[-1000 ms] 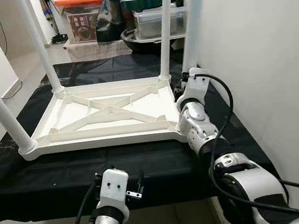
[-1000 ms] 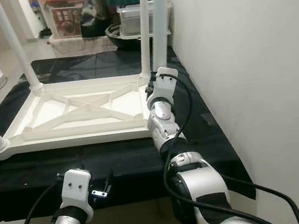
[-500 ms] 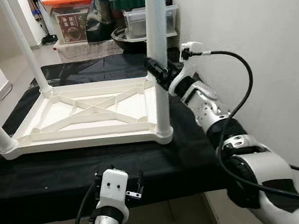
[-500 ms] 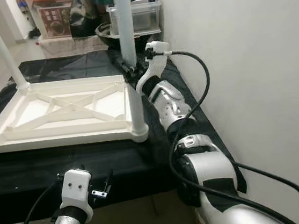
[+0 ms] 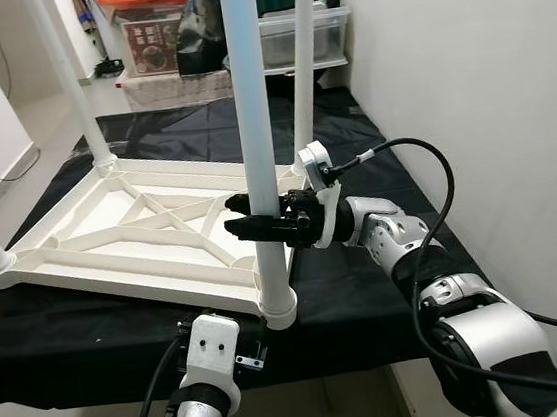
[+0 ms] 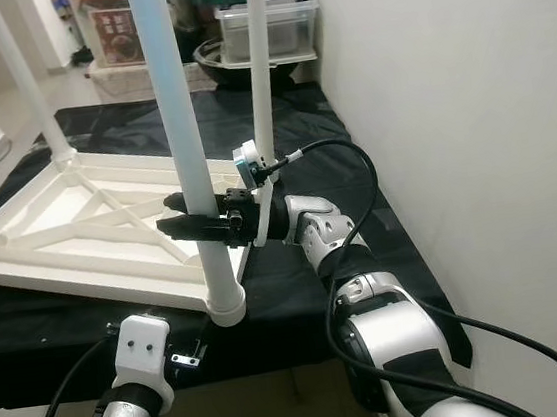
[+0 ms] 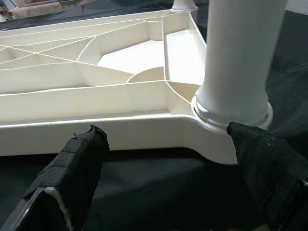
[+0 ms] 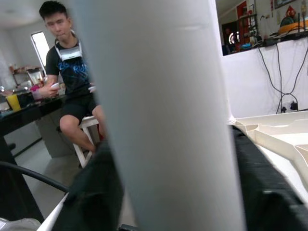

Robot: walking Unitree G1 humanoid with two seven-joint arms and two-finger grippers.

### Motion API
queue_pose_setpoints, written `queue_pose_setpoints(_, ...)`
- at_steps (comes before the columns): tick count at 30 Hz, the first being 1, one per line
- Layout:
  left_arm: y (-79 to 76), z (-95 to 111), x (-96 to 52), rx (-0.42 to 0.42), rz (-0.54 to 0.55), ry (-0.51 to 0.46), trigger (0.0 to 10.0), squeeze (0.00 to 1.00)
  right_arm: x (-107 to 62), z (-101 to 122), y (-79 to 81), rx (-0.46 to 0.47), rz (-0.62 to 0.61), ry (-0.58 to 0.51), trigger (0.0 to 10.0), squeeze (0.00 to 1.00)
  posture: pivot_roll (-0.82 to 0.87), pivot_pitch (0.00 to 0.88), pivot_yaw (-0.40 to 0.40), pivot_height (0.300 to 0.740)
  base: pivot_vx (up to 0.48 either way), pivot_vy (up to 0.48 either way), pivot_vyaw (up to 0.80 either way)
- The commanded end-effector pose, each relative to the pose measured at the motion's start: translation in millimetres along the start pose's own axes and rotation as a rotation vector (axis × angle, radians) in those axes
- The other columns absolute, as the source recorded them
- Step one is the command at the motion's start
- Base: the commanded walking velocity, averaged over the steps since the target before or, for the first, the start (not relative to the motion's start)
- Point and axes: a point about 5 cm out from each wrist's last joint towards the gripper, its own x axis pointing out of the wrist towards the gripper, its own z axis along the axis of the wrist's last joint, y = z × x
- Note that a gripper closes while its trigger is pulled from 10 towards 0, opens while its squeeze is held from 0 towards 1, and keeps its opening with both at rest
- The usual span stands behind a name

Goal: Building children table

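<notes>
White plastic children table (image 5: 151, 233) lies upside down on the black-covered desk (image 5: 72, 343), ribbed underside up, legs pointing at the ceiling. It sits skewed, with the near-right corner right at the desk's front edge. Near leg (image 5: 256, 141) stands in that corner's socket (image 5: 280, 307), upright or close to it. Right claw (image 5: 250, 222) comes in sideways from the wall side and is clamped around the near leg about midway up, black fingers (image 6: 182, 225) on both sides of the tube; the right wrist view has the tube pressed between the pads. Left claw (image 7: 168, 168) hangs low in front of the desk edge, fingers spread apart, aimed at the same corner and socket, touching nothing. Likely step: seating or twisting this leg home. Risks, as a judgement: the corner is so near the edge that a sideways push on the leg could slide or tip the whole frame off the desk; smooth round tube may spin or slip in the pads; a mid-height grip gives leverage that could rock the leg out of the socket if it's not fully seated. The free left claw could brace the frame. Far legs (image 5: 68, 81) look already fitted. Storage bins and a pot (image 5: 266, 14) sit behind the desk, white wall (image 5: 484, 64) on the right. A person sits in the background in the right wrist view (image 8: 67, 82).
</notes>
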Motion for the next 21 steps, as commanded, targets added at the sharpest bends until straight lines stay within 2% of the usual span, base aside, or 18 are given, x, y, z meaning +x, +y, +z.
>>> queue_pose_setpoints(1,-1.7,-4,-0.4,0.006,-0.006,0.015,10.0,0.00,8.7,-5,0.8,-0.025,0.005,0.041,0.0,0.00,0.00,0.000,-0.024,0.734,0.000,0.000,0.00)
queue_pose_setpoints(3,-1.5,-4,-0.6,0.006,-0.006,0.014,10.0,0.00,10.8,-7,-6.2,-0.072,-0.130,0.042,0.0,0.00,0.00,0.000,-0.026,0.734,0.000,0.000,0.00)
queue_pose_setpoints(4,-1.5,-4,-0.6,0.006,-0.006,0.014,10.0,0.00,10.8,-7,-6.2,-0.072,-0.130,0.042,0.0,0.00,0.00,0.000,-0.026,0.734,0.000,0.000,0.00)
queue_pose_setpoints(5,-1.5,-4,-0.7,0.006,-0.006,0.015,10.0,0.00,11.2,-7,-8.8,-0.091,-0.184,0.039,0.0,0.00,0.00,0.000,-0.026,0.734,0.000,0.000,0.00)
queue_pose_setpoints(7,-1.3,-4,-1.1,0.006,-0.005,0.016,10.0,0.00,7.5,-5,-24.1,-0.123,-0.488,0.033,0.0,0.00,0.00,0.000,-0.024,0.734,0.000,0.000,0.00)
queue_pose_setpoints(8,-1.1,-4,-1.3,0.005,-0.005,0.016,10.0,0.00,4.6,-4,-29.4,-0.133,-0.601,0.030,0.0,0.00,0.00,0.000,-0.024,0.734,0.000,0.000,0.00)
queue_pose_setpoints(10,-1.0,-4,-1.5,0.005,-0.005,0.016,10.0,0.00,1.9,-4,-33.1,-0.142,-0.688,0.029,0.0,0.00,0.00,0.000,-0.024,0.734,0.000,0.000,0.00)
queue_pose_setpoints(11,-0.9,-5,-1.5,0.006,-0.006,0.016,10.0,0.00,-10.0,-3,-41.0,-0.130,-0.894,0.015,0.0,0.00,0.00,0.000,-0.019,0.734,0.000,0.000,0.00)
queue_pose_setpoints(12,-0.9,-5,-1.5,0.006,-0.006,0.016,10.0,0.00,-10.0,-3,-41.0,-0.130,-0.894,0.015,0.0,0.00,0.00,0.000,-0.019,0.734,0.000,0.000,0.00)
queue_pose_setpoints(13,-0.9,-5,-1.5,0.006,-0.008,0.017,10.0,0.00,-19.7,-3,-45.9,-0.120,-1.049,0.006,0.0,0.00,0.00,0.000,-0.019,0.734,0.000,0.000,0.00)
queue_pose_setpoints(14,-0.9,-5,-1.4,0.006,-0.009,0.018,10.0,0.00,-40.6,-5,-51.0,-0.128,-1.304,0.013,0.0,0.00,0.00,0.000,-0.019,0.734,0.000,0.000,0.00)
queue_pose_setpoints(15,-0.9,-5,-1.4,0.006,-0.009,0.018,10.0,0.00,-40.6,-5,-51.0,-0.128,-1.304,0.013,0.0,0.00,0.00,0.000,-0.019,0.734,0.000,0.000,0.00)
queue_pose_setpoints(16,-1.0,-5,-1.2,0.007,-0.010,0.019,10.0,0.00,-60.2,-6,-52.4,-0.139,-1.521,0.016,0.0,0.00,0.00,0.000,-0.019,0.734,0.000,0.000,0.00)
queue_pose_setpoints(17,-1.1,-5,-1.1,0.008,-0.011,0.021,10.0,0.00,-74.2,-7,-51.6,-0.138,-1.662,0.007,0.0,0.00,0.00,0.000,-0.019,0.734,0.000,0.000,0.00)
queue_pose_setpoints(19,-1.1,-5,-1.1,0.008,-0.011,0.021,10.0,0.00,-74.2,-7,-51.6,-0.138,-1.662,0.007,0.0,0.00,0.00,0.000,-0.019,0.734,0.000,0.000,0.00)
queue_pose_setpoints(20,-1.1,-5,-0.9,0.008,-0.010,0.021,10.0,0.00,-84.0,-9,-49.8,-0.132,-1.782,-0.019,0.0,0.00,0.00,0.000,-0.021,0.734,0.000,0.000,0.00)
queue_pose_setpoints(21,-1.1,-5,-0.9,0.008,-0.010,0.021,10.0,0.00,-84.0,-9,-49.8,-0.132,-1.782,-0.019,0.0,0.00,0.00,0.000,-0.021,0.734,0.000,0.000,0.00)
